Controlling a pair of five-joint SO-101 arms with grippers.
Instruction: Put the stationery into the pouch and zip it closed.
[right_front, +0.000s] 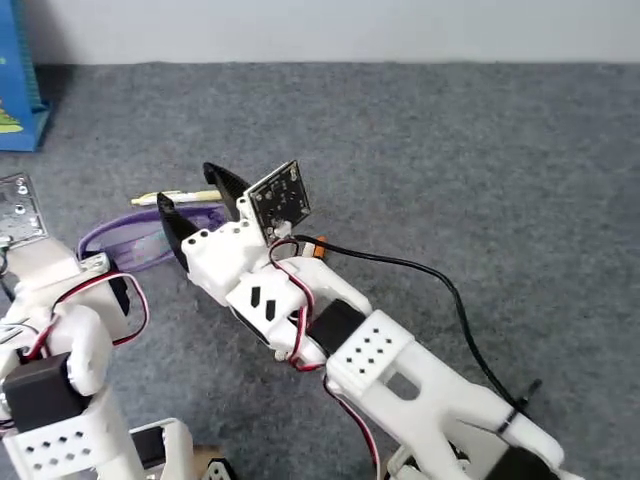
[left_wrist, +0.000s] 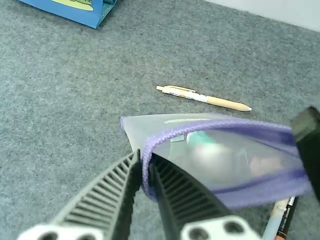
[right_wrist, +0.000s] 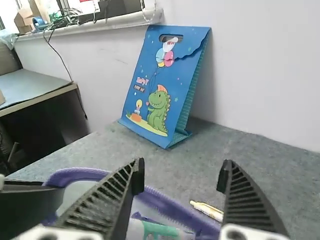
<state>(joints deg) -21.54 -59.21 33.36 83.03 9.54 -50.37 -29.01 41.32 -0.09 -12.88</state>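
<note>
Pouch (left_wrist: 225, 155): clear with a purple zip, lying under the right gripper. Something green and white seems to be inside, though it is hard to tell.
Right gripper (right_wrist: 182, 169): released, jaws wide. It should take the pen mid-barrel.
Left gripper (left_wrist: 142, 162): clenched on the pouch's zip edge. Hold it steady so the mouth gapes.
Pen (left_wrist: 202, 97): just beyond both grippers, apart from the pouch. Feed it in tip-first.

1. The desk (right_front: 480, 150) has a grey, felt-like top.
2. A cream pen (right_front: 180, 197) lies left of centre, just above the clear pouch (right_front: 130, 243) with a purple zip.
3. A blue paper bag (right_front: 15, 95) stands at the upper left edge.
</note>
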